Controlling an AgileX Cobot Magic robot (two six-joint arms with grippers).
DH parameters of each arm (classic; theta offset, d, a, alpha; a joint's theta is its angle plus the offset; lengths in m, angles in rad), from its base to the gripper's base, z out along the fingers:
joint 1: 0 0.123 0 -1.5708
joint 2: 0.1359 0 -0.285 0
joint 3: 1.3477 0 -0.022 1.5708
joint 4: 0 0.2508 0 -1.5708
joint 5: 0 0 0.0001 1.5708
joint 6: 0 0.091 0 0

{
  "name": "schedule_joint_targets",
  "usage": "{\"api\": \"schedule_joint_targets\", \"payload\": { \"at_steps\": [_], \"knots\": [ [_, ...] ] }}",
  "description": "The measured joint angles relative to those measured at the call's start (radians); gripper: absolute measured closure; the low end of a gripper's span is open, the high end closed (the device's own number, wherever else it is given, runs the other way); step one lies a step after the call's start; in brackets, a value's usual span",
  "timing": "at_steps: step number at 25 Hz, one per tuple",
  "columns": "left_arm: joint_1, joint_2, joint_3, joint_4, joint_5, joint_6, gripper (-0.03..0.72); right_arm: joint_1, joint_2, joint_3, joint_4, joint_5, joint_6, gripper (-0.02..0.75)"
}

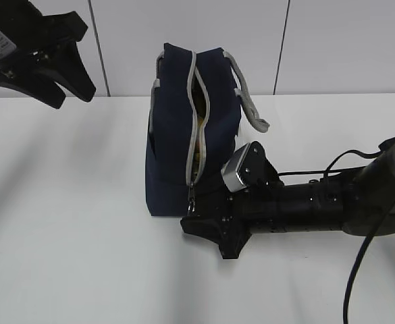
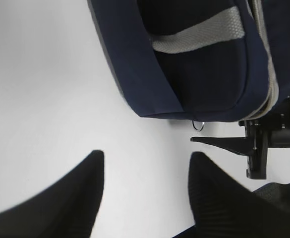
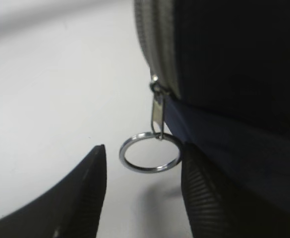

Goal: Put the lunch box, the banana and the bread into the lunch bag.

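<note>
A: Start with the right gripper. How do its fingers stand?

B: Parted, about half their reach, and clamped on nothing. The zipper's ring pull hangs between the tips. In the right wrist view its far edge seems to meet the right-hand finger; the left-hand finger stands clear of it.

A: And just beyond the ring?

B: The grey zipper runs up from the slider, and the lunch bag fills the space past the right-hand finger, its navy fabric close against that side.

A: Is the bag shut?

B: Not fully. In the exterior view the zipper gapes along the upper part, and a little yellow shows inside; I cannot tell what it is. The bag stands upright on the white table, a grey handle drooping over its far side.

A: The left gripper?

B: Also parted, empty, raised well clear of the bag. Between and beyond its fingertips lie bare table, then the bag's bottom edge.
</note>
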Motion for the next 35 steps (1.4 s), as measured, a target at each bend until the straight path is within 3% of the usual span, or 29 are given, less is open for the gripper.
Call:
{"api": "schedule_joint_targets", "payload": {
  "at_steps": [15, 22, 30, 35],
  "knots": [
    [0.0, 0.0, 0.0, 0.001, 0.0, 0.003, 0.307, 0.044, 0.0, -0.019, 0.006, 0.0, 0.002, 0.37],
    [0.0, 0.0, 0.0, 0.007, 0.0, 0.003, 0.307, 0.044, 0.002, -0.019, 0.02, 0.078, 0.007, 0.372],
    [0.0, 0.0, 0.0, 0.01, 0.0, 0.003, 0.307, 0.021, 0.002, -0.019, 0.023, 0.084, 0.02, 0.462],
    [0.0, 0.0, 0.0, 0.01, 0.0, 0.003, 0.307, 0.021, -0.016, -0.019, 0.009, 0.088, 0.031, 0.48]
  ]
}}
